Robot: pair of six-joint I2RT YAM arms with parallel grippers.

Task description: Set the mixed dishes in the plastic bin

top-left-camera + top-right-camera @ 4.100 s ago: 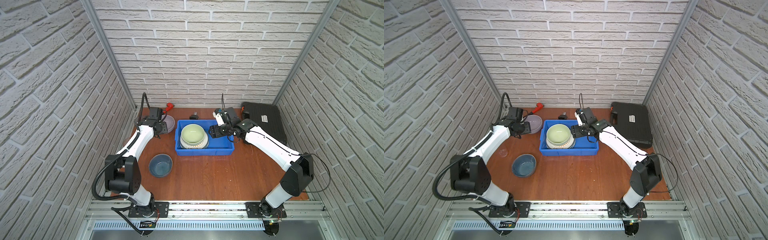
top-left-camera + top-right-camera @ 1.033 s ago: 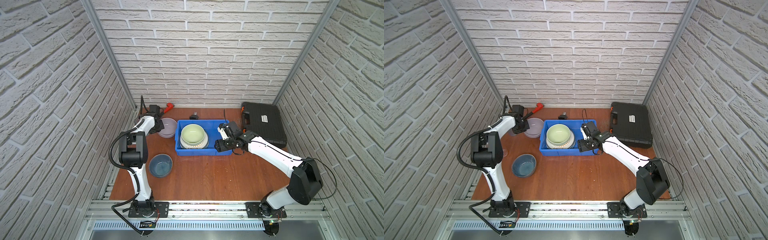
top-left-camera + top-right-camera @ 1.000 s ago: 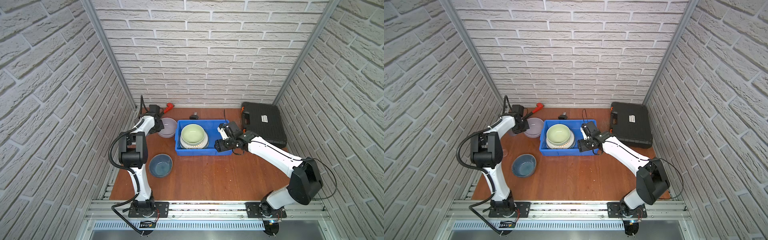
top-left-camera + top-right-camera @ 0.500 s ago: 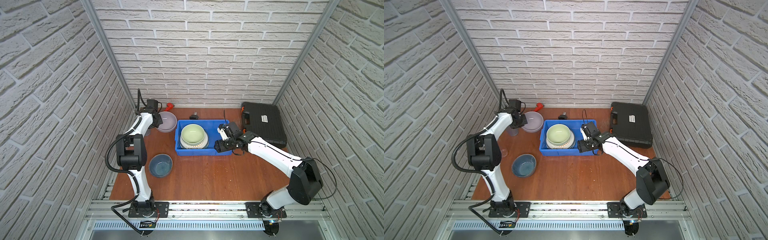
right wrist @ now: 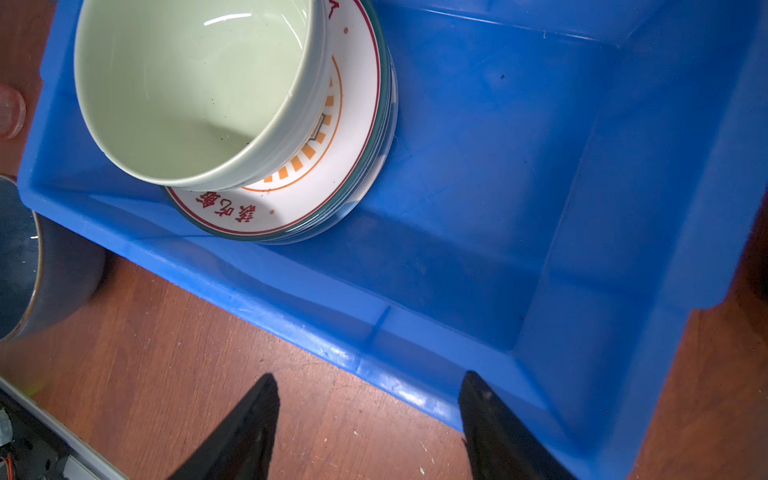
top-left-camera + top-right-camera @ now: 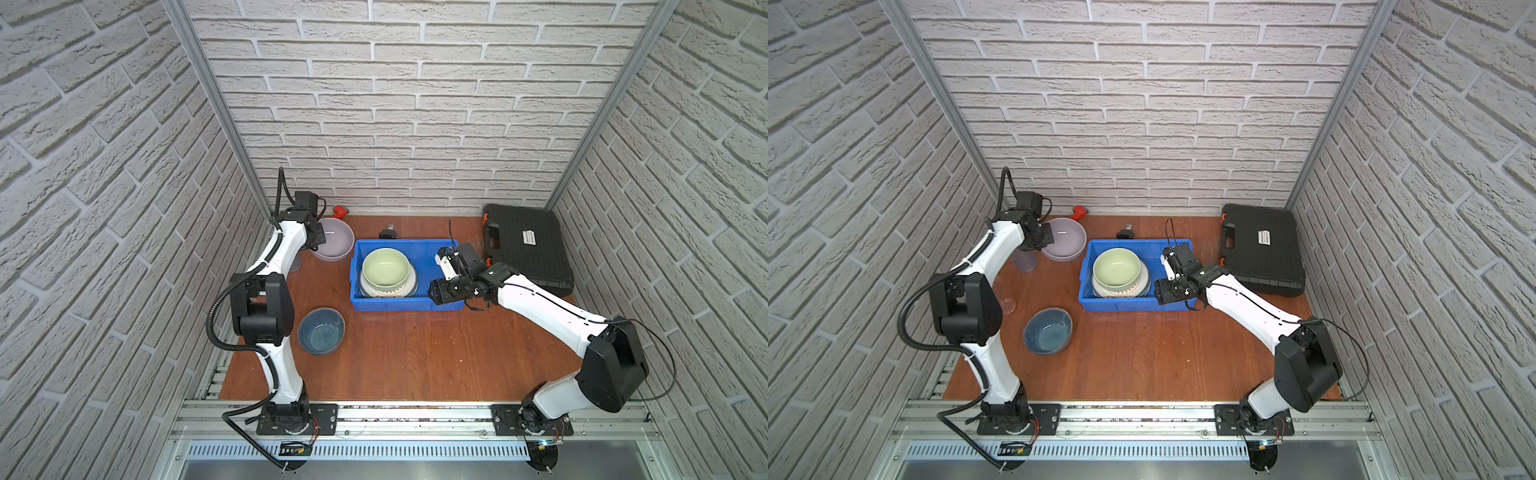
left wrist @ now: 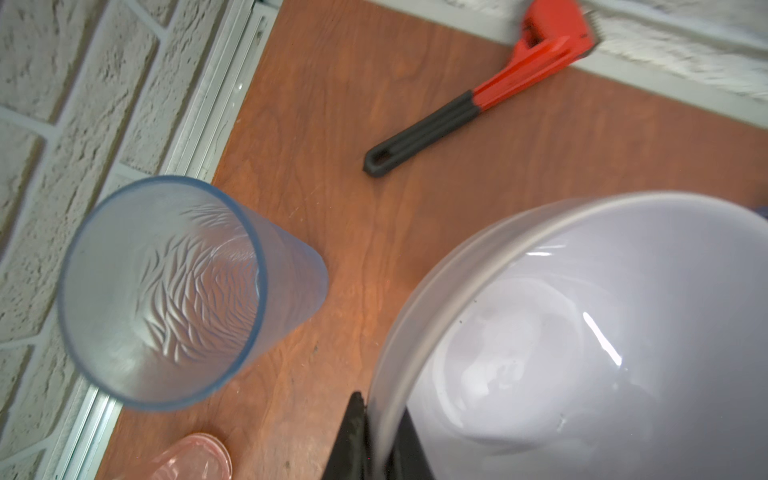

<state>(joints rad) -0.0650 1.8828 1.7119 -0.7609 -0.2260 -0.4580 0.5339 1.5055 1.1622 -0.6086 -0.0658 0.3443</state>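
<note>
My left gripper (image 6: 318, 239) (image 6: 1047, 240) (image 7: 376, 419) is shut on the rim of the lilac bowl (image 6: 332, 243) (image 6: 1064, 243) (image 7: 582, 332), at the back left beside the blue plastic bin (image 6: 395, 306) (image 6: 1121, 305) (image 5: 457, 166). In the bin a pale green bowl (image 6: 384, 266) (image 6: 1116, 267) (image 5: 187, 83) sits on stacked plates (image 5: 316, 195). A dark blue bowl (image 6: 321, 336) (image 6: 1047, 331) stands in front of the bin's left end. A blue-tinted tumbler (image 7: 166, 291) (image 6: 1025, 262) and a pink one (image 7: 195, 457) stand by the left wall. My right gripper (image 6: 434, 293) (image 6: 1160, 293) (image 5: 368, 378) hangs open and empty over the bin's front rim.
A red-headed wrench (image 6: 340, 211) (image 7: 498, 83) lies at the back wall behind the lilac bowl. A black tool case (image 6: 525, 249) (image 6: 1262, 249) fills the back right corner. A small black object (image 6: 388, 232) lies behind the bin. Bare wood spreads in front of the bin.
My left gripper has carried the lilac bowl a little up and toward the back wall, and the left arm has bent more upright. The right arm has moved a little down and toward the bin's front rim.
</note>
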